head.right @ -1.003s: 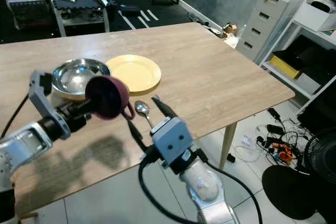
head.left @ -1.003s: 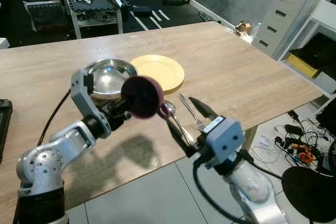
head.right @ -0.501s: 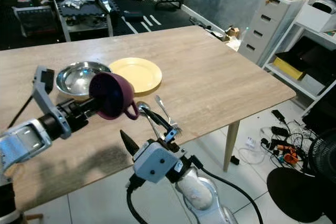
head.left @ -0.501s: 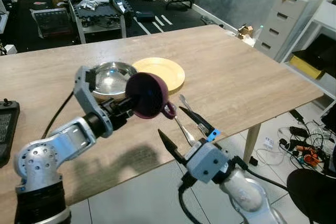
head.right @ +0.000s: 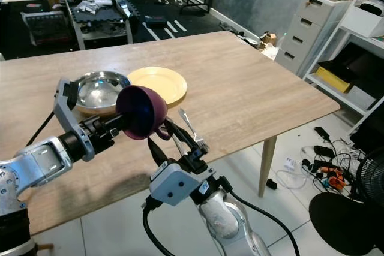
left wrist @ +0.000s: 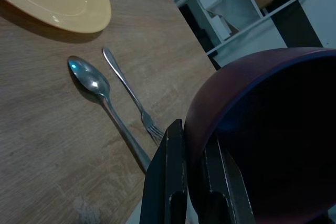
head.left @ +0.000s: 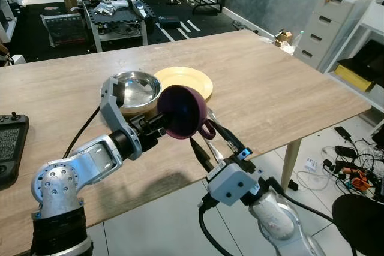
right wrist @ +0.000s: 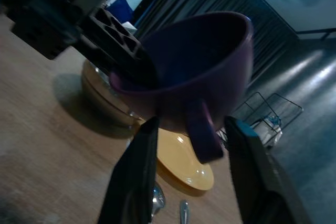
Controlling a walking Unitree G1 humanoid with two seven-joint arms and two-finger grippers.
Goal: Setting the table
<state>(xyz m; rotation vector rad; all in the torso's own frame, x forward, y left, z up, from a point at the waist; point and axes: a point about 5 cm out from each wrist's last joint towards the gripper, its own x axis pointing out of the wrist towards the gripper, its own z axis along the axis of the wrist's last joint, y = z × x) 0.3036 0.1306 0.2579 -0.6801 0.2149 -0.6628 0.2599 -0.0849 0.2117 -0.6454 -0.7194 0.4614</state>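
While a yellow plate (head.left: 182, 81), a steel bowl (head.left: 133, 87), a spoon and a fork already lie on the wooden table (head.left: 282, 82), the left eye view finds the place setting short of its cup: the left gripper (head.left: 161, 125) holds a purple mug (head.left: 183, 112) tipped on its side in the air above the cutlery, with the right gripper (head.left: 212, 143) raised just under it, jaws spread.

From the right eye view, the mug hangs clear of the table, its mouth turned toward the left arm, with the fork (head.right: 192, 130) on the wood just beyond the right gripper's fingers and the bowl touching or overlapping the plate's near edge.

Seen from the left wrist, the jaws pinch the mug's rim, one finger inside and one outside, while the spoon (left wrist: 105, 103) and fork lie side by side near the plate.

Through the right wrist camera, the parted jaws flank the mug's handle (right wrist: 203, 134) without closing on it. By appearances the mug is the item left to place, likely beside the plate.
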